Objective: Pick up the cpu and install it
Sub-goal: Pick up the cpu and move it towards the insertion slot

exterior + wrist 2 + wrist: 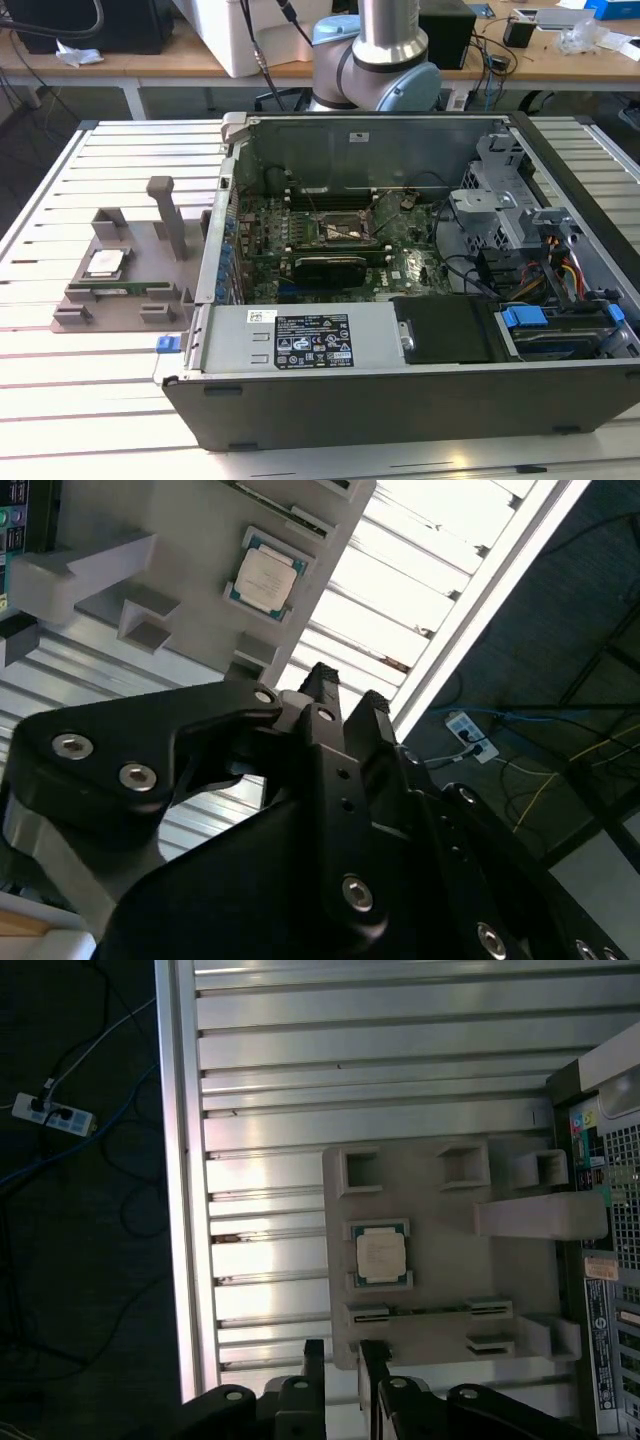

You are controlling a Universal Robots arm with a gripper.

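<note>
The slatted metal surface (pixel 100 400) carries an open computer case (pixel 400 400) lying on its side. The exterior view looks into the case at the green motherboard (pixel 260 240) and its socket (pixel 335 228). The arm (pixel 380 60) rises behind the case.

At the exterior view's left, just beside the case, a grey holder (pixel 140 250) rests on the surface. The cpu (pixel 105 263) lies flat in a square pocket of this holder, metal top up. It is close to square, so no long axis stands out, and its edges run parallel to the holder's edges.

In both wrist views the black pincer (pixel 342 1345) hangs above the surface near the holder's edge. Its fingers (pixel 313 1360) stand slightly apart with nothing between them, clear of the cpu. The first wrist view also shows a green memory stick (pixel 430 1310) slotted beside the cpu, and a power strip (pixel 45 1112) on the floor.
</note>
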